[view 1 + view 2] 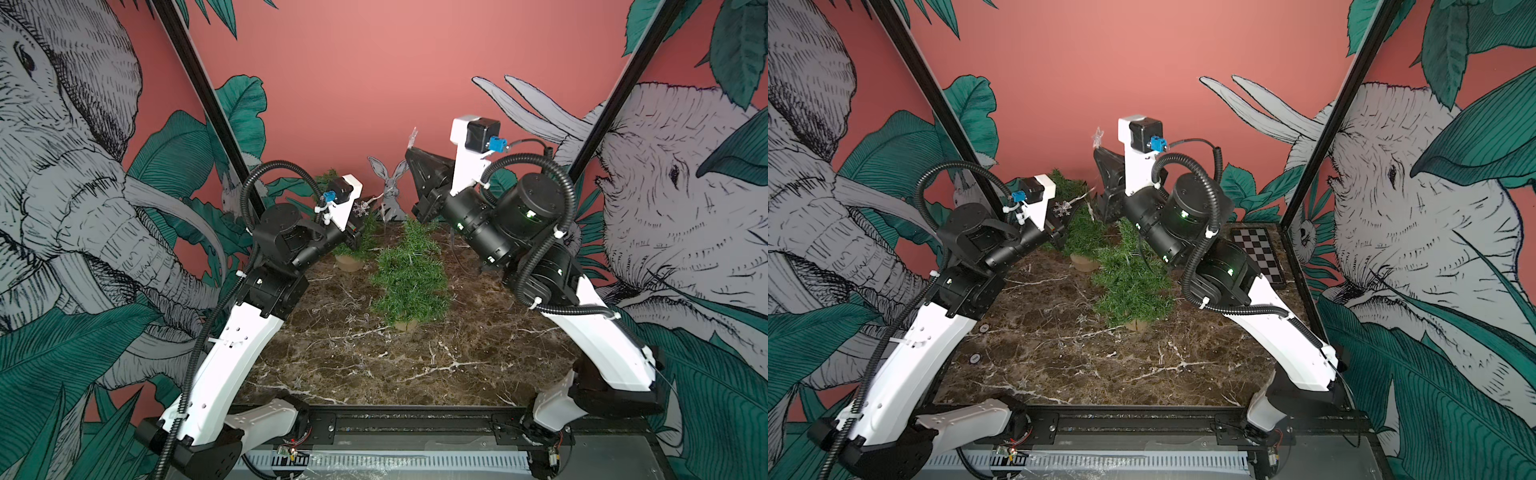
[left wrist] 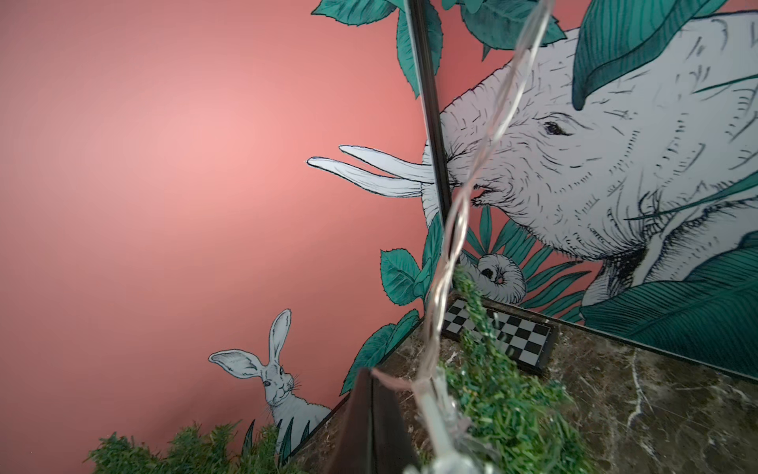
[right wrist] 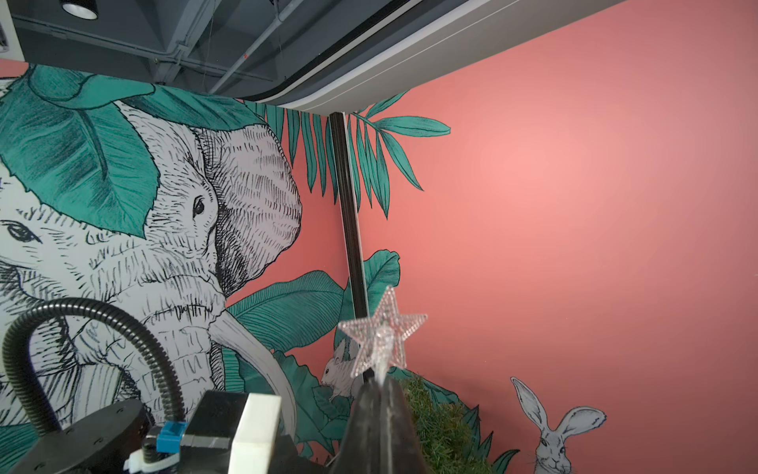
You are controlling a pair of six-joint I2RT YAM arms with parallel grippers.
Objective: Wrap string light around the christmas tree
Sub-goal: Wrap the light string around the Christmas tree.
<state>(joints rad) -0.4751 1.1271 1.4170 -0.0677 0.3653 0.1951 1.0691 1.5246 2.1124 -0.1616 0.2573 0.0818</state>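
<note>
A small green christmas tree point(image 1: 409, 274) stands mid-table on a wooden foot; it also shows in a top view point(image 1: 1133, 282). The string light is a thin clear wire point(image 2: 451, 230) carrying clear ornaments. My left gripper point(image 2: 371, 375) is shut on that wire beside the tree's foliage point(image 2: 504, 402), with a snowflake ornament point(image 1: 1063, 208) hanging by its fingers. Raised above the tree, my right gripper point(image 3: 379, 381) is shut on the stem of the star light point(image 3: 383, 332), which shows in both top views point(image 1: 412, 137). The wire runs between the two grippers.
A second small tree point(image 1: 353, 245) stands at the back left, just behind my left gripper. A checkerboard point(image 1: 1258, 253) lies at the table's back right corner. Black frame posts point(image 1: 216, 108) and printed walls close in the sides and back.
</note>
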